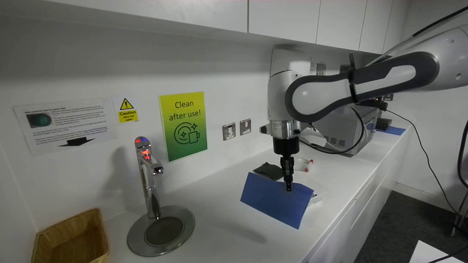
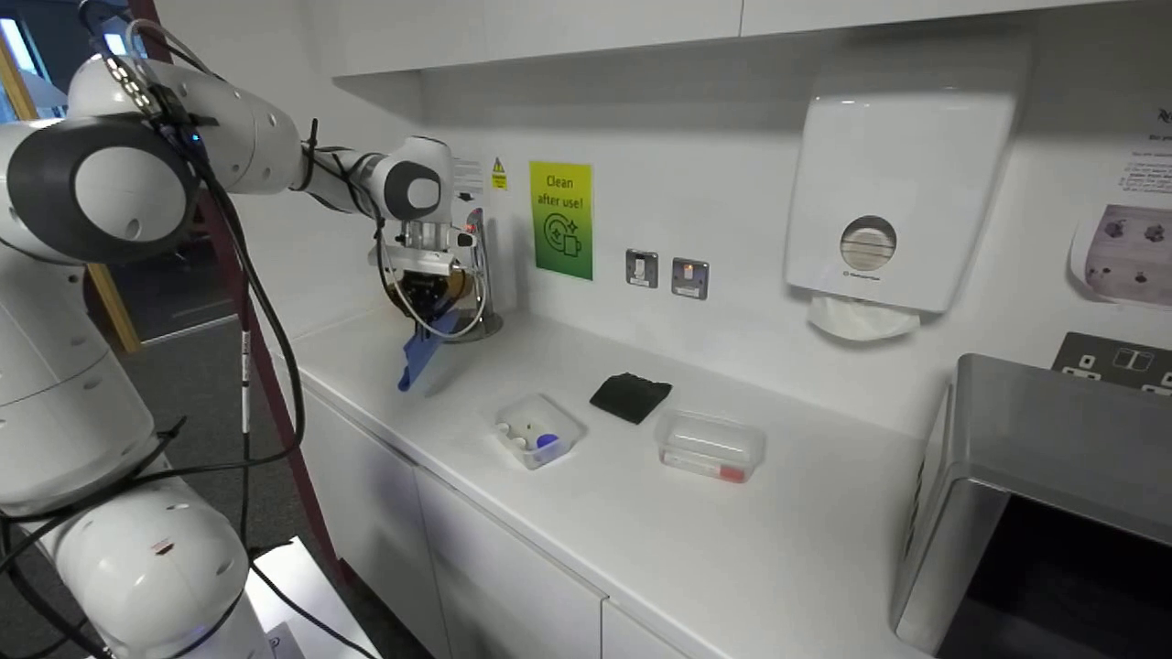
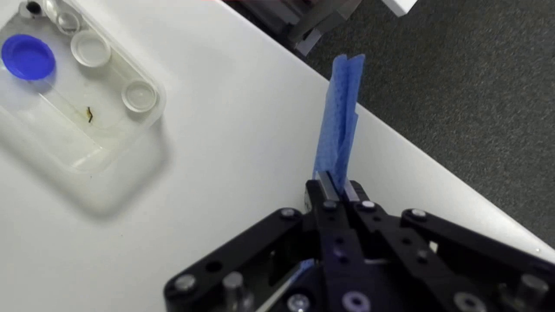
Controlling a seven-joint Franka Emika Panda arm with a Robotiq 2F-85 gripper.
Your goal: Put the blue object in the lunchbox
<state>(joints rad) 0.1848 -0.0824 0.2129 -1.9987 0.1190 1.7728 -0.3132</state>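
The blue cloth [image 1: 272, 200] is a flat, folded sheet held in the air over the counter; it also shows in an exterior view [image 2: 423, 353] and the wrist view [image 3: 330, 125]. My gripper [image 3: 337, 184] is shut on its upper edge, and the sheet hangs tilted from the fingertips [image 1: 288, 187]. Two translucent plastic containers stand on the counter; I cannot tell which is the lunchbox. One container [image 2: 552, 408] holds a blue cap and small clear caps, and shows in the wrist view [image 3: 56, 130]. The other container [image 2: 710, 432] has a red-ended item at its front side.
A flat black piece [image 2: 632, 396] lies between and behind the containers. A tap [image 1: 150, 182] with a round drain and a wicker basket [image 1: 73, 241] stand at one end. A grey microwave [image 2: 1053, 458] stands at the opposite end. The counter's front edge drops to dark floor.
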